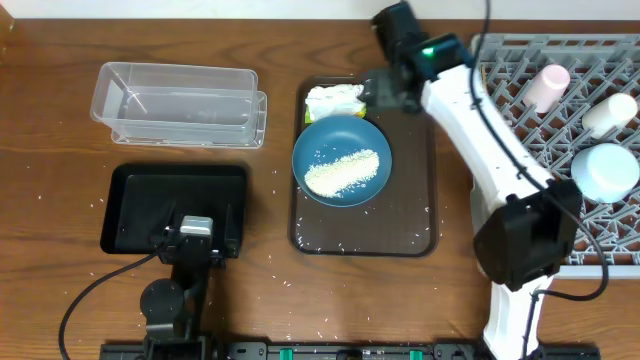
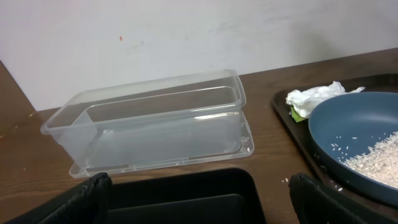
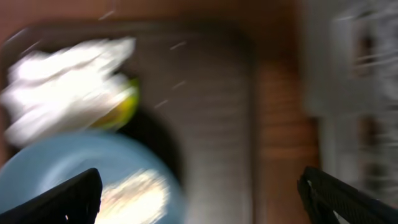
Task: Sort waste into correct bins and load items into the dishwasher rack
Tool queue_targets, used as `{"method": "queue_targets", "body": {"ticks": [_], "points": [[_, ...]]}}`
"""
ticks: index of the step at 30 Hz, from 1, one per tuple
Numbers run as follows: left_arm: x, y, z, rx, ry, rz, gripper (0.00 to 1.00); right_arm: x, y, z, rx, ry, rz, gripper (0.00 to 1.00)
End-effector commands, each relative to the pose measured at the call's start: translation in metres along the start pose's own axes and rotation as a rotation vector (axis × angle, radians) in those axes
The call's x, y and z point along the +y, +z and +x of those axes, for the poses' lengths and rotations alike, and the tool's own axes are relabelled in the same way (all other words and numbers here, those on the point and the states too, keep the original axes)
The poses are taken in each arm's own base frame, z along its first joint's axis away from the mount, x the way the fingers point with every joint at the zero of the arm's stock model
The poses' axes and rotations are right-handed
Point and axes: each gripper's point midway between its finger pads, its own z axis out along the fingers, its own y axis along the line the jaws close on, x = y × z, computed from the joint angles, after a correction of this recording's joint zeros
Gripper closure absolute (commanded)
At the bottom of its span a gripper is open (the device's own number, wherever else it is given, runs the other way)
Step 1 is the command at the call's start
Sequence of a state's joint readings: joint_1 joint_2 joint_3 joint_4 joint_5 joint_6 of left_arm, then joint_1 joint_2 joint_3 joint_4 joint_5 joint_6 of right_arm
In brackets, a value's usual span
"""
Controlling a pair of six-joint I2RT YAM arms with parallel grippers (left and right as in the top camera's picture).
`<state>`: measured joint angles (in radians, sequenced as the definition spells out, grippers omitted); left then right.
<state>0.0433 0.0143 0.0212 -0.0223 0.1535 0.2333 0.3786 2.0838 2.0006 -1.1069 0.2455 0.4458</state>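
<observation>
Up at the top middle of the overhead view, my right hand hangs just beside the crumpled napkin, at the far end of the brown serving tray. Its fingers are spread wide with nothing between them. My wrist view is blurry, but the napkin sits in its upper left with the yellow-green wrapper peeking out under it. So the hand is not over the napkin yet.

I think my job now is to grab that napkin. To do it well, I should slide over until the napkin is right between my fingers. Then I go straight down and squeeze the paper and the wrapper together, so neither gets left behind. The blue plate touches the napkin and has a heap of rice on it (some grains already lie loose on the tabletop). I must not bump its rim. A slow lift is best, because soft paper can slip out.

My left hand is open and empty too, low over the black tray at the lower left. The clear tub is just behind it. At the right edge, the rack holds the pink cup, the white cup and the light blue bowl.
</observation>
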Motion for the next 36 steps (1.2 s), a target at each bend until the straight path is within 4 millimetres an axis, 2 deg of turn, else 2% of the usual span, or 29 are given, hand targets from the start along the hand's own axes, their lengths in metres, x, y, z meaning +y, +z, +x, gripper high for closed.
{"method": "queue_targets", "body": {"ticks": [1,7,12,15,20,25,28,32,36], "points": [[-0.005,0.001,0.016,0.046,-0.004,0.020,0.07,-0.060,-0.002,-0.023,-0.062,0.100,0.139,0.01],[-0.005,0.001,0.015,0.045,-0.004,0.020,0.07,-0.136,0.007,-0.027,-0.014,0.226,0.227,0.01],[-0.005,0.001,0.015,0.045,-0.004,0.020,0.07,-0.175,0.012,-0.023,0.029,0.306,0.241,0.01],[-0.006,0.001,0.011,0.026,-0.003,0.028,0.07,-0.192,0.012,-0.023,0.034,0.336,0.256,0.01],[-0.024,-0.001,-0.009,-0.060,0.004,0.143,0.07,-0.213,0.013,-0.023,0.037,0.377,0.276,0.01],[-0.058,-0.014,-0.045,-0.225,0.047,0.349,0.07,-0.227,0.013,-0.022,0.040,0.403,0.288,0.01],[-0.072,-0.028,-0.071,-0.355,0.098,0.440,0.07,-0.227,0.013,-0.022,0.040,0.403,0.288,0.01],[-0.075,-0.043,-0.099,-0.478,0.122,0.471,0.07,-0.227,0.014,-0.022,0.040,0.403,0.288,0.01],[-0.072,-0.049,-0.122,-0.496,0.086,0.478,0.07,-0.227,0.013,-0.022,0.040,0.403,0.288,0.01]]}}
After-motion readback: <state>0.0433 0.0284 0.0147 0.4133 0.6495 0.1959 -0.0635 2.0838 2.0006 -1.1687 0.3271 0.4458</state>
